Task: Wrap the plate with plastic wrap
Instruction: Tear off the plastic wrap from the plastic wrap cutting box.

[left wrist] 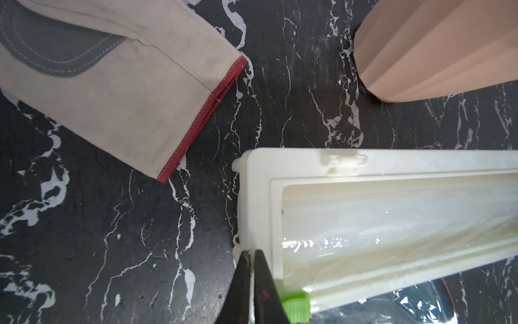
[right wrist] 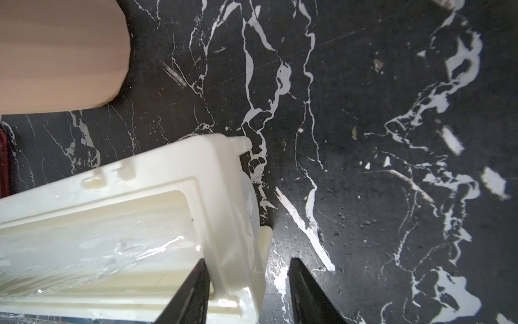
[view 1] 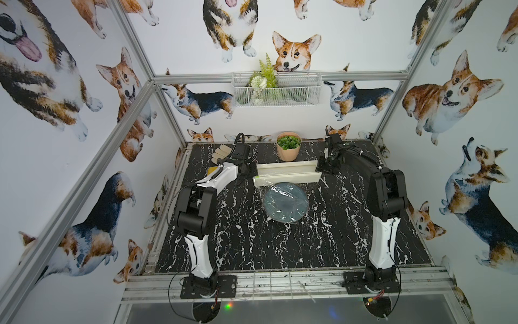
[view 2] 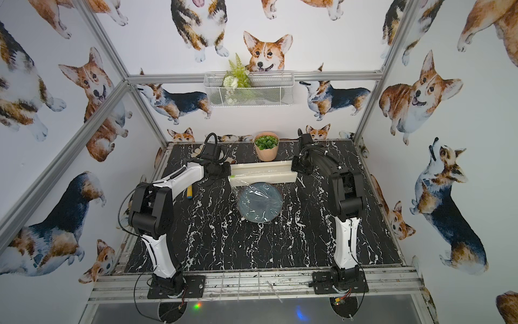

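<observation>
The blue-grey plate (view 1: 286, 203) (view 2: 260, 202) lies mid-table, and glossy plastic wrap (view 1: 276, 193) (left wrist: 414, 305) runs over it from the cream dispenser box (view 1: 288, 174) (view 2: 263, 172) just behind. The box lid stands open. My left gripper (view 1: 253, 174) (left wrist: 252, 254) is shut, its tips at the box's left end beside the green slider (left wrist: 295, 304). Only a thin pale sliver shows between the fingers. My right gripper (view 1: 319, 168) (right wrist: 248, 261) is open and straddles the box's right end (right wrist: 232, 224): one finger lies against the inside, the other stands clear over the table.
A beige glove (view 1: 221, 153) (left wrist: 126, 98) lies at the back left, behind the left gripper. A peach plant pot (view 1: 288, 147) (left wrist: 434, 50) (right wrist: 56, 56) stands close behind the box. A yellow-handled tool (view 2: 190, 192) lies under the left arm. A wire basket (view 1: 276, 88) hangs on the back wall.
</observation>
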Robot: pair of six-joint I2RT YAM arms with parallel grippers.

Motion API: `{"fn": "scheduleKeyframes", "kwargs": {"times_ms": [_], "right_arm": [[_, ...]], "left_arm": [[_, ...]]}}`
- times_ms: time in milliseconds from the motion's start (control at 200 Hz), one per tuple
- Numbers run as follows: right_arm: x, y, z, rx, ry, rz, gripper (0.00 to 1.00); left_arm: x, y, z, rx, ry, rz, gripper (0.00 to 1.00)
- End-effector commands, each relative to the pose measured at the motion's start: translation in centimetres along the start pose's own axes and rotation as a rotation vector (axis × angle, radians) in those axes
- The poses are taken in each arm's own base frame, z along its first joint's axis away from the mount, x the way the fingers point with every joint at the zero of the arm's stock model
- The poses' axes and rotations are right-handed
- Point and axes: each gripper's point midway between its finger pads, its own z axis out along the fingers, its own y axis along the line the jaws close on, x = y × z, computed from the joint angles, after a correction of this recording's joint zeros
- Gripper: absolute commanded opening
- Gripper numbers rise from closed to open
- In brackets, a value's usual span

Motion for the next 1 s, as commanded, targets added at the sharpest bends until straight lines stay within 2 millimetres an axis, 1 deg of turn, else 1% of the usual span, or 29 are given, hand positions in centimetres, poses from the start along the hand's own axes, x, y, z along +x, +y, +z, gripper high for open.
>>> {"fn": "scheduleKeyframes", "kwargs": {"times_ms": [0, 25, 80, 140, 200, 235, 265, 330, 395, 466, 496, 506, 581, 701, 736, 776, 786, 811, 821, 831, 896, 901, 916, 931, 946, 971, 996], "right_arm": [[2.1, -2.3, 0.5, 0.103, 0.075, -0.002, 0.48], [2.0, -2.3, 0.5, 0.103, 0.073, -0.004, 0.48], [2.0, -2.3, 0.4, 0.106, 0.075, -0.005, 0.48], [2.1, -2.1, 0.3, 0.099, 0.079, -0.003, 0.48], [2.0, -1.9, -0.1, 0.087, 0.069, 0.000, 0.49], [1.8, -1.7, -0.7, 0.078, 0.055, 0.001, 0.49], [1.6, -1.5, -1.3, 0.068, 0.040, 0.004, 0.50], [1.0, -1.0, -2.9, 0.052, 0.002, 0.006, 0.53], [0.2, -0.7, -4.8, 0.041, -0.048, 0.003, 0.59], [-0.2, -0.6, -6.4, 0.038, -0.078, 0.003, 0.62], [0.0, -0.7, -7.2, 0.039, -0.086, 0.004, 0.62], [0.1, -0.6, -7.4, 0.036, -0.087, 0.004, 0.65], [0.6, -0.6, -8.5, 0.020, -0.103, 0.013, 0.67], [1.9, -0.8, -9.5, -0.001, -0.134, 0.012, 0.70], [2.0, -0.5, -9.7, -0.026, -0.143, 0.008, 0.72], [2.2, 0.1, -10.0, -0.069, -0.153, 0.003, 0.73], [2.2, 0.3, -10.1, -0.085, -0.153, 0.001, 0.74], [2.4, 0.9, -10.2, -0.119, -0.150, -0.005, 0.74], [2.6, 1.5, -10.4, -0.159, -0.144, -0.017, 0.74], [2.6, 1.5, -10.4, -0.159, -0.144, -0.017, 0.74], [4.0, 4.2, -10.6, -0.281, -0.111, -0.059, 0.73], [4.3, 4.6, -10.6, -0.295, -0.106, -0.068, 0.72], [4.4, 4.8, -10.5, -0.301, -0.104, -0.073, 0.72], [5.0, 5.7, -10.4, -0.325, -0.097, -0.096, 0.72], [5.1, 5.9, -10.3, -0.330, -0.097, -0.102, 0.72], [6.2, 7.0, -9.7, -0.333, -0.091, -0.146, 0.71], [6.9, 7.5, -9.2, -0.319, -0.083, -0.177, 0.70]], "left_arm": [[1.5, -0.3, 0.3, 0.018, 0.066, -0.005, 0.14], [1.5, -0.2, 0.2, 0.014, 0.065, -0.005, 0.15], [1.3, -0.3, 0.0, 0.015, 0.060, -0.001, 0.22], [1.2, -0.4, -0.3, 0.012, 0.056, 0.002, 0.33], [0.9, -0.5, -0.9, 0.011, 0.044, 0.008, 0.48], [0.7, -0.5, -1.3, 0.010, 0.038, 0.013, 0.55], [0.4, -0.6, -1.7, 0.008, 0.030, 0.016, 0.58], [0.2, -0.7, -2.5, 0.012, 0.020, 0.016, 0.59], [0.1, -1.1, -3.5, 0.030, 0.003, 0.017, 0.60], [-0.1, -1.3, -4.6, 0.047, -0.011, 0.017, 0.60], [-0.1, -1.4, -5.0, 0.058, -0.014, 0.016, 0.61], [0.0, -1.4, -5.1, 0.061, -0.014, 0.014, 0.61], [0.3, -1.5, -6.1, 0.087, -0.026, 0.006, 0.62], [0.8, -1.1, -7.3, 0.095, -0.048, 0.003, 0.68], [1.2, -0.8, -7.0, 0.097, -0.040, -0.005, 0.72], [1.6, -0.7, -6.7, 0.111, -0.031, -0.016, 0.74], [1.3, -0.9, -7.5, 0.124, -0.047, -0.015, 0.75], [1.4, -1.2, -7.7, 0.145, -0.048, -0.017, 0.75], [1.5, -1.3, -7.7, 0.154, -0.043, -0.017, 0.75], [1.5, -1.4, -7.7, 0.162, -0.041, -0.018, 0.75], [2.2, -2.2, -7.5, 0.223, -0.020, -0.019, 0.75], [2.2, -2.3, -7.5, 0.229, -0.020, -0.019, 0.75], [2.4, -2.4, -7.4, 0.241, -0.018, -0.023, 0.74], [2.6, -2.5, -7.2, 0.257, -0.017, -0.026, 0.74], [2.9, -2.6, -7.0, 0.269, -0.014, -0.032, 0.74], [3.2, -2.7, -6.7, 0.288, -0.015, -0.042, 0.72], [3.6, -2.7, -6.4, 0.301, -0.015, -0.053, 0.69]]}}
